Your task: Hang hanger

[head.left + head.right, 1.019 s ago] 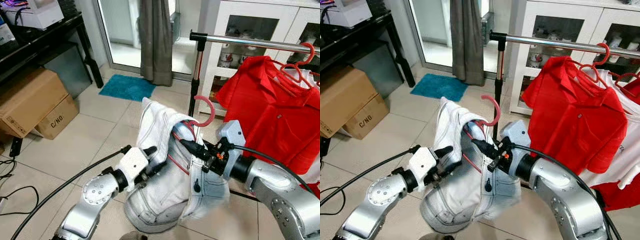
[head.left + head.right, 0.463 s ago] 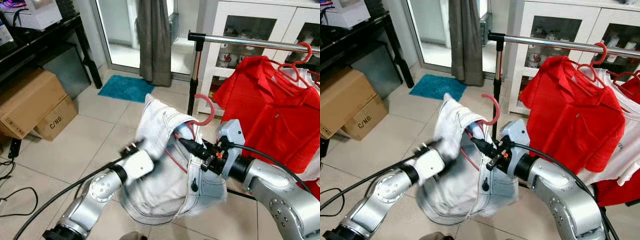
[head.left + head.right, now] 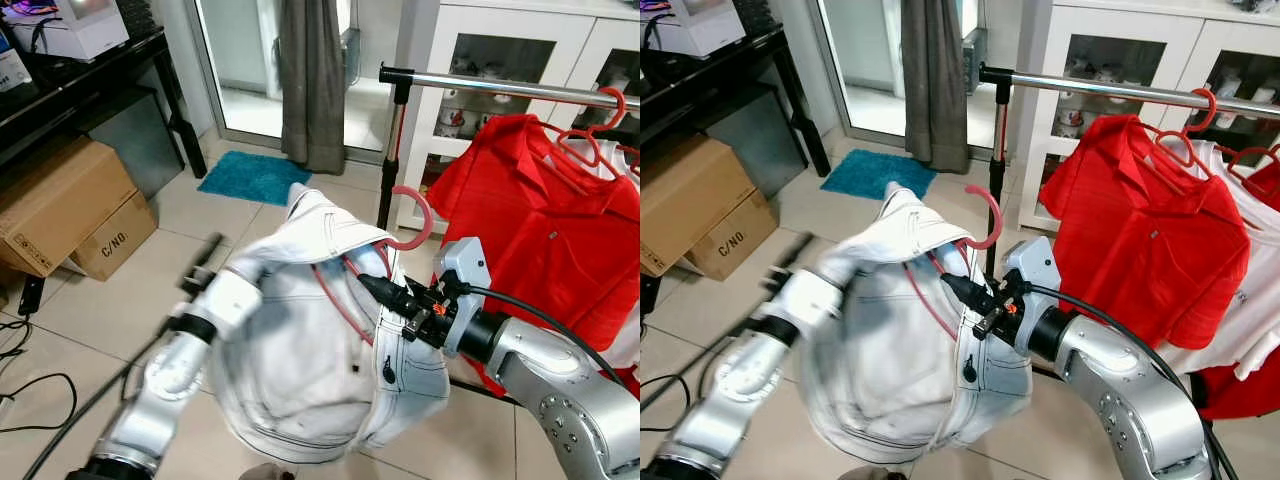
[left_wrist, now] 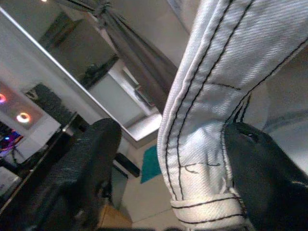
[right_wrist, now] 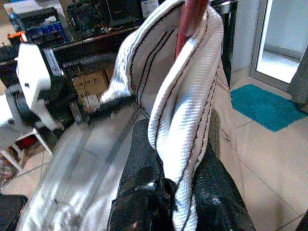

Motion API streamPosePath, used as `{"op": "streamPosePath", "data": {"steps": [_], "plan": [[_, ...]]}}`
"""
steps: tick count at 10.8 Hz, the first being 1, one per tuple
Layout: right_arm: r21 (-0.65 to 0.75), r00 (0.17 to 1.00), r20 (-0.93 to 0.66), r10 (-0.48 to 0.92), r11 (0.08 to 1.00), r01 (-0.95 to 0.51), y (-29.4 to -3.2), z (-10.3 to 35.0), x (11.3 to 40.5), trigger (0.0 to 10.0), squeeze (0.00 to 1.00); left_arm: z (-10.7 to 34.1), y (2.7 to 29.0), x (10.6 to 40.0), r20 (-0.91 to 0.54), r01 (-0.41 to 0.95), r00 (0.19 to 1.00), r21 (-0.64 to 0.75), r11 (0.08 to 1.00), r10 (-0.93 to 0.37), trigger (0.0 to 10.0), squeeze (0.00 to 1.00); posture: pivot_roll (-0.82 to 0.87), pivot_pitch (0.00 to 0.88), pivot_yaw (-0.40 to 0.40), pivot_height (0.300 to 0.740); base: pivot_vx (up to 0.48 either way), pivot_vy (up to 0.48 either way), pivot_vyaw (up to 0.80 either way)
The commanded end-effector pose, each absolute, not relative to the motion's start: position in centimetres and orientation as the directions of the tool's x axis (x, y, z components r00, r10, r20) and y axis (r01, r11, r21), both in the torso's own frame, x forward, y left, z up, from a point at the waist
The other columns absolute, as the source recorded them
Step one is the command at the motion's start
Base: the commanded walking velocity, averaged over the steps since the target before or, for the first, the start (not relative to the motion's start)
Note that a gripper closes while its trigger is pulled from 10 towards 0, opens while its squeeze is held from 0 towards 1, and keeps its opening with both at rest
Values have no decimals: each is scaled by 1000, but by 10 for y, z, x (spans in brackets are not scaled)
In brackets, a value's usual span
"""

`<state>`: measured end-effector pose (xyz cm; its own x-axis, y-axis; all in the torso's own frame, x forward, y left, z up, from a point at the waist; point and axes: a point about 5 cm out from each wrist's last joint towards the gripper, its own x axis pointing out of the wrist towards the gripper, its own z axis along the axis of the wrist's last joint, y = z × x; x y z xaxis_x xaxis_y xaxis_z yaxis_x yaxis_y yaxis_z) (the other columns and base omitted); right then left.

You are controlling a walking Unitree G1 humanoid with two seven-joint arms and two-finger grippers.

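Presently we log: right gripper (image 5: 166, 192), fingers pinching the white denim garment (image 3: 320, 370) with red hanger (image 3: 405, 235) between them. Left gripper (image 4: 168, 192), fingers spread, garment hem lying between them; blurred, so contact seems likely. Clothes rail (image 3: 500, 87) beyond.

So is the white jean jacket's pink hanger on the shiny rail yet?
Not yet. The pink plastic hanger has its hook free in the air below the silver metal rail, with the right gripper holding the white denim jacket.
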<state>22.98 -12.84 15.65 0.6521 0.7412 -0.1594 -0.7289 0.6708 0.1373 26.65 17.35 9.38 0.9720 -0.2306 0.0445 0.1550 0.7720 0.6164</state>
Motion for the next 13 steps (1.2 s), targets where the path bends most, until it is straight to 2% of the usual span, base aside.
{"op": "streamPosePath", "data": {"steps": [1,2,5,7,10,12,13], "plan": [[113,644,-137,753,657,-745,-128,164,232,0,0,104,181,269,90,103,976,615,782,-199,0,0,-65,0,62,740,0,0,0],[103,633,-149,760,649,-754,-128,163,232,0,0,111,191,274,108,66,980,608,791,-165,0,0,-60,0,58,740,0,0,0],[39,620,-232,749,644,-764,-135,156,235,0,0,144,197,291,158,110,956,586,803,-246,0,0,-58,0,56,740,0,0,0],[17,610,-246,753,633,-774,-138,157,237,0,0,163,206,303,180,92,956,565,820,-231,0,0,-61,2,59,740,0,0,0],[-36,518,-299,801,533,-845,-145,159,228,0,0,185,225,322,97,159,966,506,848,-239,0,0,-66,2,57,740,0,0,0],[-64,408,-344,846,412,-909,-154,166,218,0,0,204,260,339,41,114,985,575,810,-168,0,0,-66,2,54,740,0,0,0],[-66,376,-348,859,378,-924,-156,169,215,0,0,207,269,342,2,127,987,606,785,-162,0,0,-69,1,54,740,0,0,0]]}}
